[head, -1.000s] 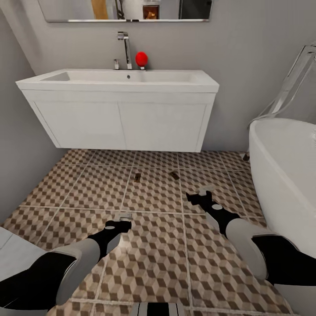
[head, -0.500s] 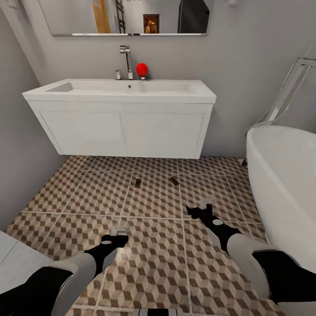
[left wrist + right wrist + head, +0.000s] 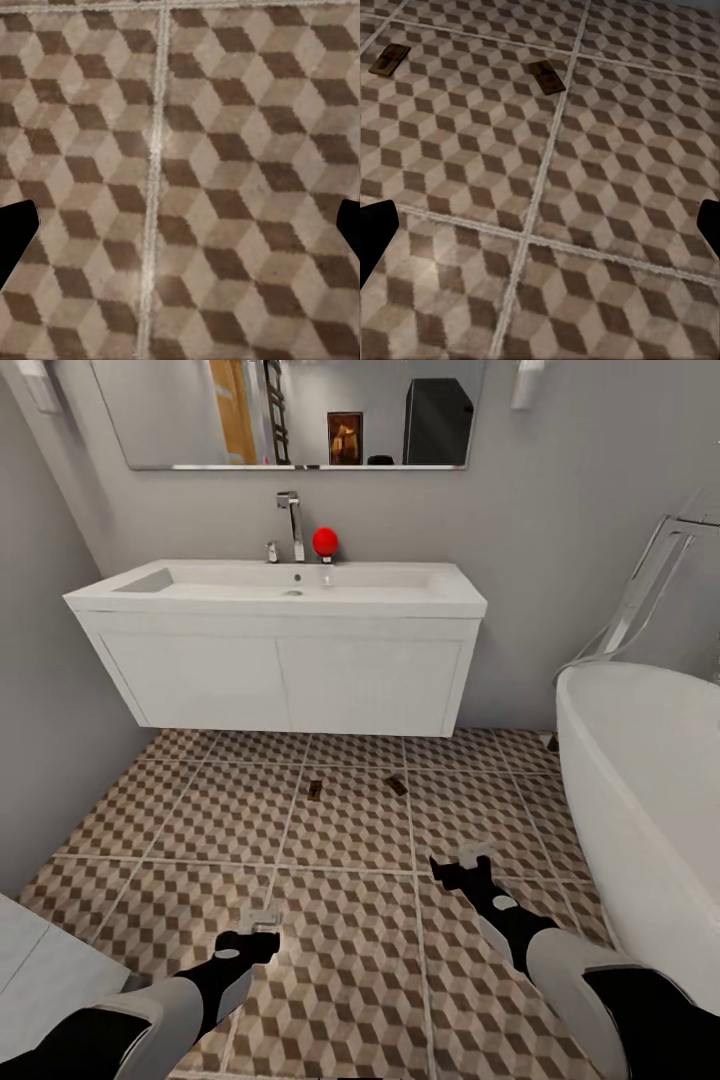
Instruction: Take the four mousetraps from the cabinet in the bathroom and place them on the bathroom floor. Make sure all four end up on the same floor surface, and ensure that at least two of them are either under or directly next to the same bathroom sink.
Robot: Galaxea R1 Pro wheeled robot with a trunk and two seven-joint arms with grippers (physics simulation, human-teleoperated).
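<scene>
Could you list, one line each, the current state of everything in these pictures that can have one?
Left mousetrap: flat on the bathroom floor, just in front of the sink.
Right mousetrap: flat on the same floor, apart from the other.
Vanity doors: closed.
Tap: no water visible.
Left gripper: open, empty.
Right gripper: open, empty.

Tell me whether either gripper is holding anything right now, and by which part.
Nothing is held. The left gripper and right gripper both hang over the bathroom floor with jaws spread and empty. Two mousetraps lie on the tiles near the sink.
</scene>
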